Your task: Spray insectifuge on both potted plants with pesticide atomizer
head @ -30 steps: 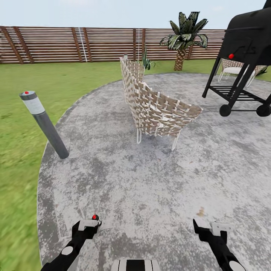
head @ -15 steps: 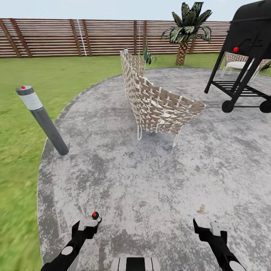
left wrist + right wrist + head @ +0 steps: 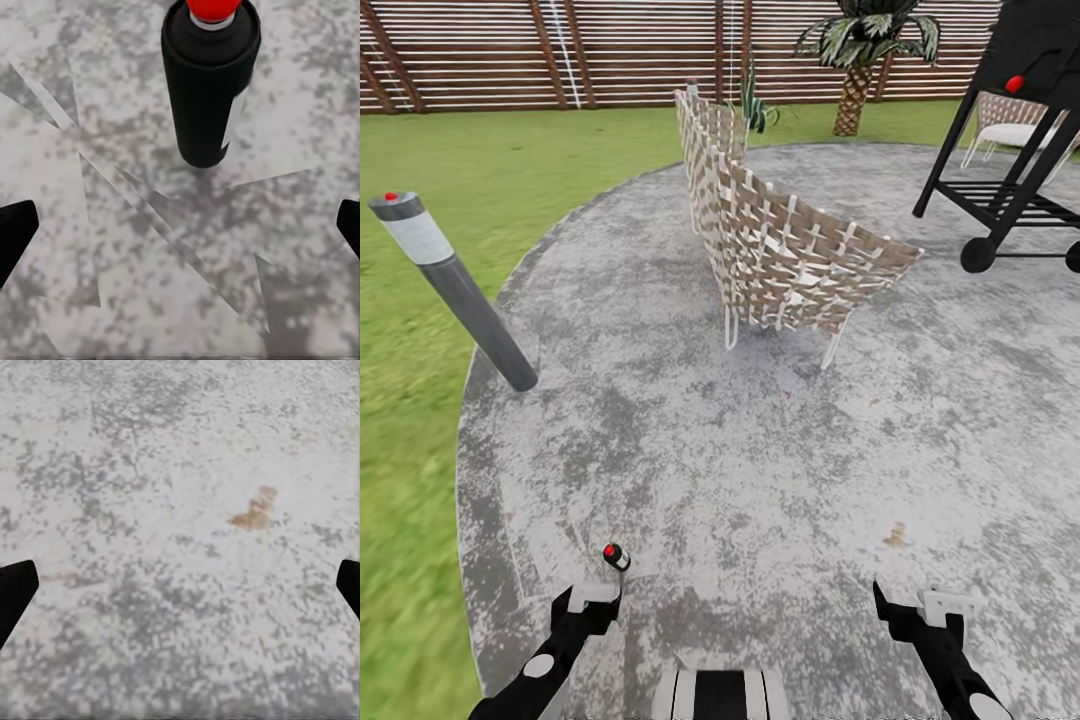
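Robot on the round paved patio, garden lawn and fence beyond.

The grey paved patio [image 3: 780, 470] lay open ahead of both arms, its curved left edge meeting the lawn [image 3: 420, 400] just beside a leaning grey bollard light [image 3: 455, 290]. A woven chair [image 3: 780, 250] stood near the patio's middle, a black wheeled grill [image 3: 1010, 150] at its right edge, with bare paving between them. Beyond, a palm [image 3: 860, 50] and a spiky plant [image 3: 752, 105] stood before the slatted wooden fence [image 3: 510, 50]. The left gripper [image 3: 180, 225] and the right gripper [image 3: 180, 585] hung low over the paving, fingers spread wide and grasping nothing. A black cylinder with a red tip [image 3: 210, 75] stood before the left gripper. A brown stain [image 3: 255, 510] marked the paving under the right one. The black cylinder was the pesticide atomizer.
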